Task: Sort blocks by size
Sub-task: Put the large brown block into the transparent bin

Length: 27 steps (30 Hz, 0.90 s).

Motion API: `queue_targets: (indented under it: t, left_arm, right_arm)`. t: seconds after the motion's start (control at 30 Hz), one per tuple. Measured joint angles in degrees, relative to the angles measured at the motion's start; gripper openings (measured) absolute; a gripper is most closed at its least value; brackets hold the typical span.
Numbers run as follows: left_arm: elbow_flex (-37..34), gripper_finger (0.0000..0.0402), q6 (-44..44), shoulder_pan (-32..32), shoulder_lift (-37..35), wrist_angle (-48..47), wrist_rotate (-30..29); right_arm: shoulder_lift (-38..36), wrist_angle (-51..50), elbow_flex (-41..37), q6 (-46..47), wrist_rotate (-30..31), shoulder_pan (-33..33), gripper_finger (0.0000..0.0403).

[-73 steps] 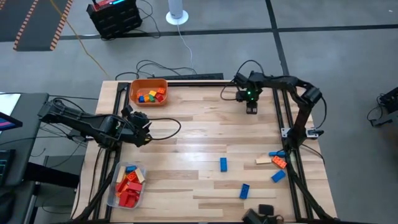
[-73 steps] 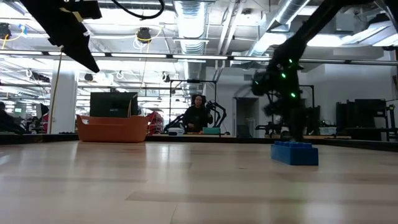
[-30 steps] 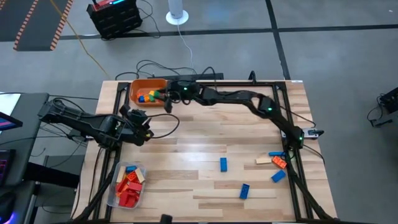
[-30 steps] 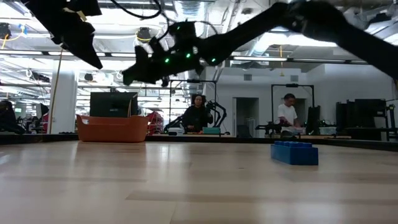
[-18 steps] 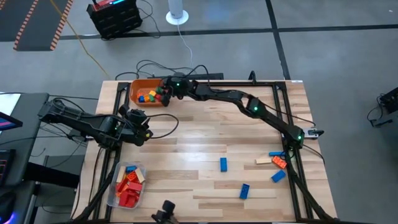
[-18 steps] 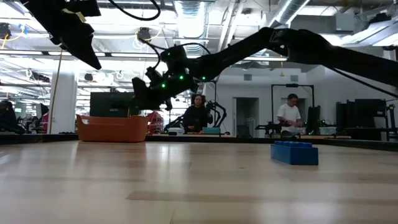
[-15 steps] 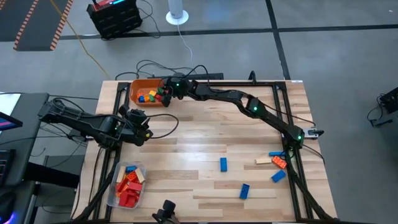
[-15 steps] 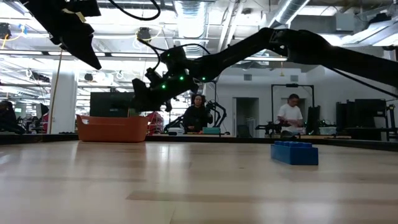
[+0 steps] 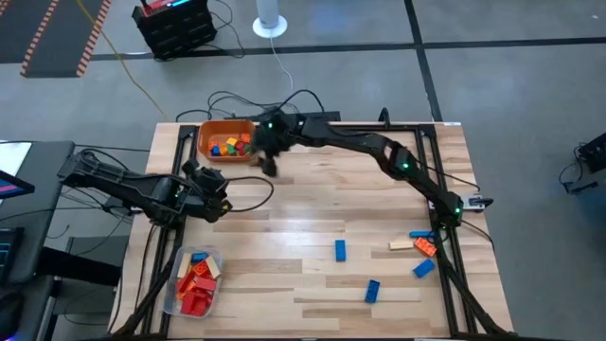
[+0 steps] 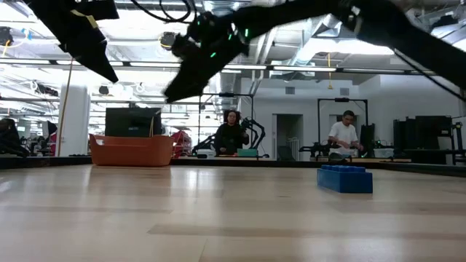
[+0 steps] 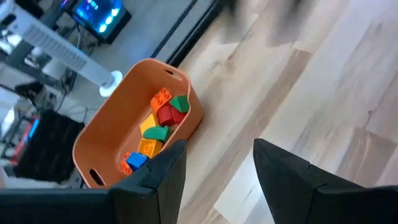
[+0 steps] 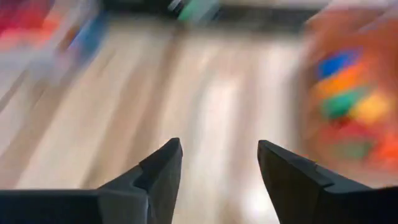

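**A:** Since half a second back the right arm has swung off the small orange plastic bin (image 9: 225,140) and now sits just beside its rim, over bare wood. What are its fingers doing?

**B:** The right gripper (image 12: 217,163) has its fingers spread wide with nothing between them. The bin and its coloured bricks are a blur off to one side of them, so I'd judge a drop has just been made there.

**A:** And the other arm?

**B:** The left gripper (image 11: 216,165) waits at the table's (image 9: 312,204) left edge, fingers parted and empty. Straight beyond them lies the same bin, with short red, green, yellow, orange and blue cubes in it.

**A:** Where are the blocks left to sort?

**B:** Well apart from both sets of fingers. Closest to the low camera is a long blue plastic brick (image 10: 344,179). From above, two loose blue bricks (image 9: 340,250) lie mid-table, with a blue, tan and orange cluster (image 9: 420,245) by the right frame. The clear plastic tub (image 9: 194,282) near the left arm's base holds mostly red and orange bricks.

**A:** How will they handle?

**B:** Probably light, rigid and rather slick. I'd pinch across the flat long sides at mid-length, not over the studs.
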Motion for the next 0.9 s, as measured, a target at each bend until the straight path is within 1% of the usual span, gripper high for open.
queue_targets:
  t: [0.07, 0.13, 0.2, 0.33, 0.43, 0.57, 0.63, 0.73, 0.9]
  left_arm:
    - [0.0, 0.0180, 2.9, 0.0, 0.0, 0.5, 0.0]
    - [0.0, 0.0180, 6.5, 0.0, 0.0, 1.8, 0.0]
    - [0.0, 0.0180, 9.9, 0.0, 0.0, 3.6, 0.0]
    - [0.0, 0.0180, 15.7, 0.0, 0.0, 8.6, 0.1]
    - [0.0, 0.0180, 18.0, 0.0, 0.0, 10.9, 0.6]
    - [0.0, 0.0180, 18.0, -0.1, 0.0, 10.3, 2.0]
    - [0.0, 0.0180, 17.8, -0.5, 0.0, 10.3, 2.6]
    - [0.0, 0.0180, 17.3, -1.4, 0.0, 10.8, 2.7]
    - [0.0, 0.0180, 15.1, -3.7, 0.0, 10.9, 4.4]
  right_arm:
    - [-2.1, -13.3, 0.0, -5.2, -0.1, 2.6, 0.0232]
    - [-3.1, -23.7, 0.0, -7.4, -0.1, 5.7, 0.0224]
    - [-3.2, -32.6, -0.1, -7.4, 0.7, 8.9, 0.0216]
    - [-3.2, -44.5, -0.2, -2.8, 2.9, 14.7, 0.0204]
    - [-3.2, -48.8, -0.2, 3.4, 5.5, 18.6, 0.0195]
    - [-3.4, -52.7, -0.2, 8.9, 16.1, 25.3, 0.0180]
    - [-3.6, -52.6, -0.5, 11.5, 18.6, 27.8, 0.0172]
    - [-3.6, -51.2, -0.5, 18.0, 20.4, 30.0, 0.0163]
    - [-3.6, -52.2, -0.6, 28.1, 28.5, 34.7, 0.0165]
